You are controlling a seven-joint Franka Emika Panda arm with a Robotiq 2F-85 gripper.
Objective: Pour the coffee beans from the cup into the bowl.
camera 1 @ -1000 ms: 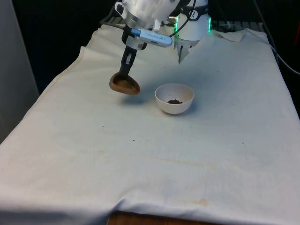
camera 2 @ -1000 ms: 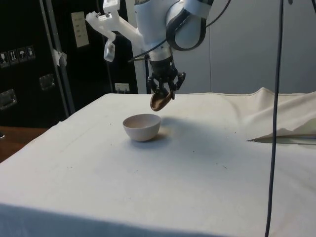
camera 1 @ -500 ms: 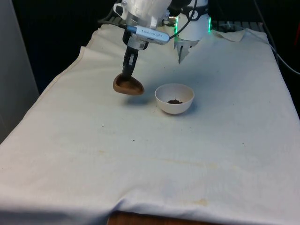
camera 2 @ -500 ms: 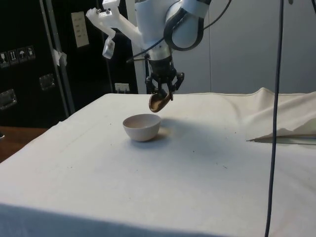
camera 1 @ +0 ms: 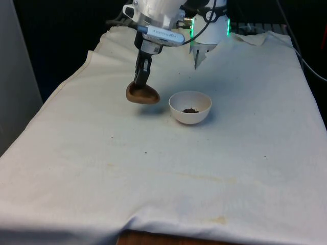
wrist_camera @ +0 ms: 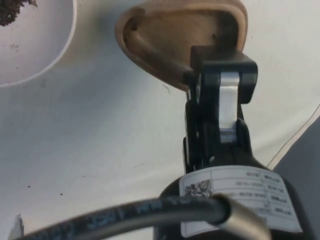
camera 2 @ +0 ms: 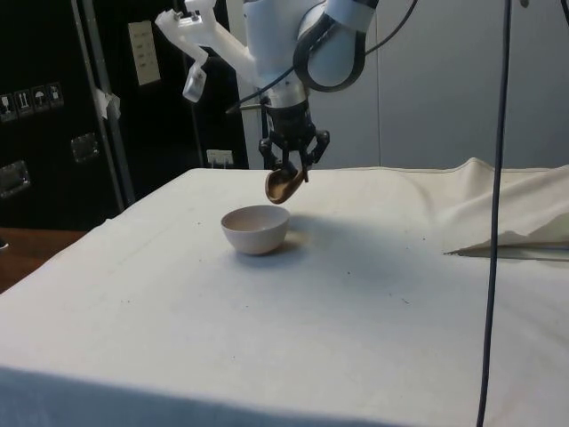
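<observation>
Gripping the brown cup (camera 1: 142,94) by its rim, my claw (camera 1: 139,81) holds it in the air above the cloth (camera 1: 153,168), tipped well over on its side. The cup hangs just beside the white bowl (camera 1: 190,107), on the front view's left of it, not touching. From the wrist, the cup's (wrist_camera: 180,40) inside looks bare. A small heap of dark beans (camera 1: 190,110) lies at the bottom of the bowl (camera 2: 256,229).
</observation>
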